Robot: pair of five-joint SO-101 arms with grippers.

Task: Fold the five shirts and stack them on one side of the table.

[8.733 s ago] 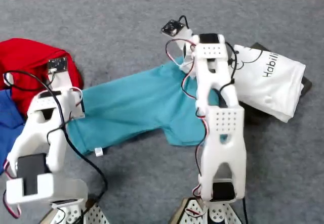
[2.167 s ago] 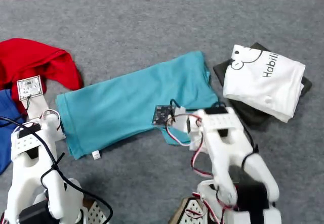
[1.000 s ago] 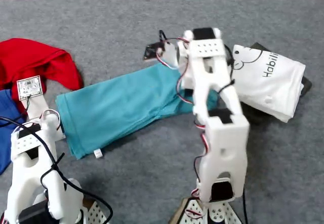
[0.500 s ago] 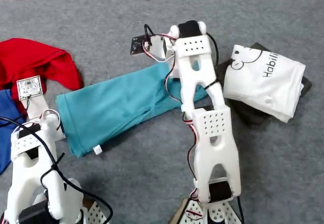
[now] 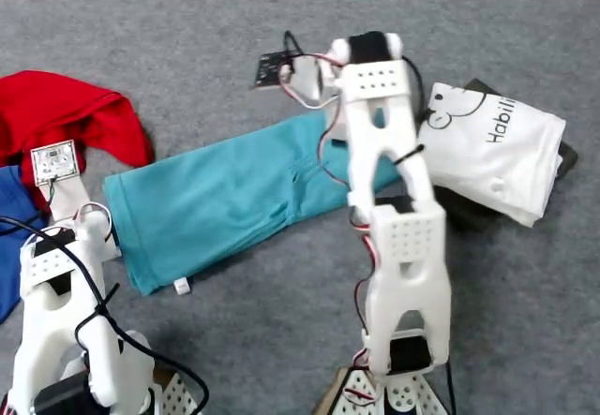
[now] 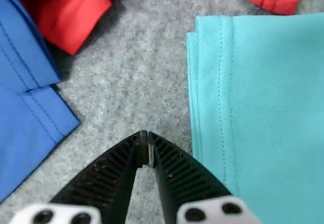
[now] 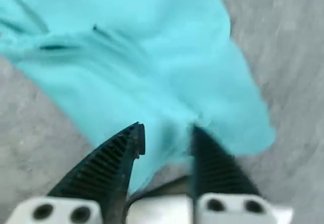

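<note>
Blue shirt (image 6: 25,107): unfolded at the table's (image 5: 187,40) far left edge, touching the red one.
Red shirt (image 5: 66,111): heaped loosely, just beside the teal shirt's left end.
Left gripper (image 6: 145,150): jaws together on nothing, over bare table between the blue shirt and the teal hem.
Teal shirt (image 5: 216,200): a long doubled band slanting across the middle. Likely light, limp and prone to bunching, so pinch a corner or hem through all layers.
Right gripper (image 7: 164,140): jaws apart, straddling the teal shirt's right end, cloth beneath and seemingly not clamped.
White shirt (image 5: 487,148): folded atop a dark shirt (image 5: 464,211) at the right, close to the teal end.
</note>
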